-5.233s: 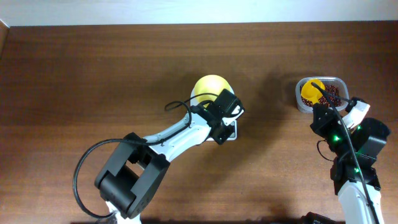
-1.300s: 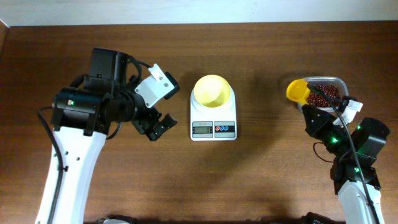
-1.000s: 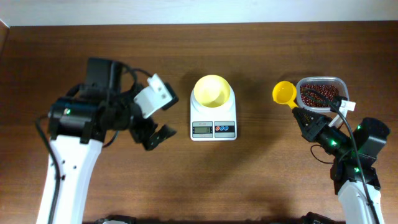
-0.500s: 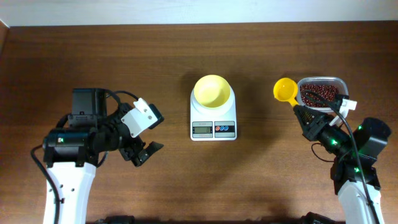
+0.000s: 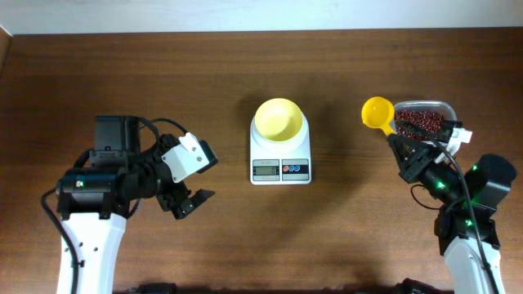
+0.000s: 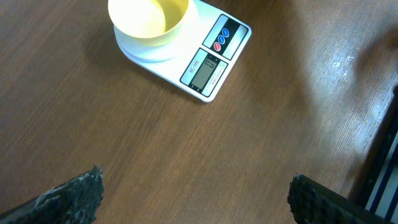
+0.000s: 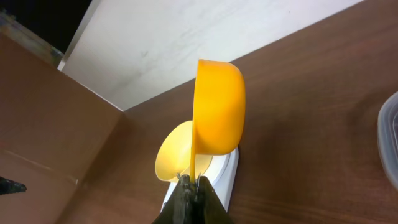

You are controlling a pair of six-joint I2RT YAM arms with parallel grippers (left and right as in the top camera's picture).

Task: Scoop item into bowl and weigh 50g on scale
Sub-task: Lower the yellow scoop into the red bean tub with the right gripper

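Note:
The pale-yellow bowl point(image 5: 278, 119) sits empty on the white scale point(image 5: 281, 167) at mid-table. Dark red-brown beans point(image 5: 418, 124) fill a clear container point(image 5: 445, 106) at the right. My right gripper point(image 5: 399, 144) is shut on the handle of a yellow scoop point(image 5: 378, 114), held just left of the container; no beans show in its cup. In the right wrist view the scoop point(image 7: 217, 115) stands on edge above the gripper point(image 7: 194, 186), with the bowl point(image 7: 174, 160) and scale point(image 7: 225, 177) behind. My left gripper point(image 5: 198, 181) is open and empty, left of the scale; its wrist view shows the bowl point(image 6: 148, 18) and scale point(image 6: 208, 65) ahead.
A pale wall runs along the table's far edge point(image 5: 261, 31). Bare wood lies between the scale and each arm. The container's rim point(image 7: 388, 146) shows at the right edge of the right wrist view.
The left arm has drawn back up and left from the scale and now holds still. The right gripper has shifted the scoop slightly left and toward the far edge, beside the container.

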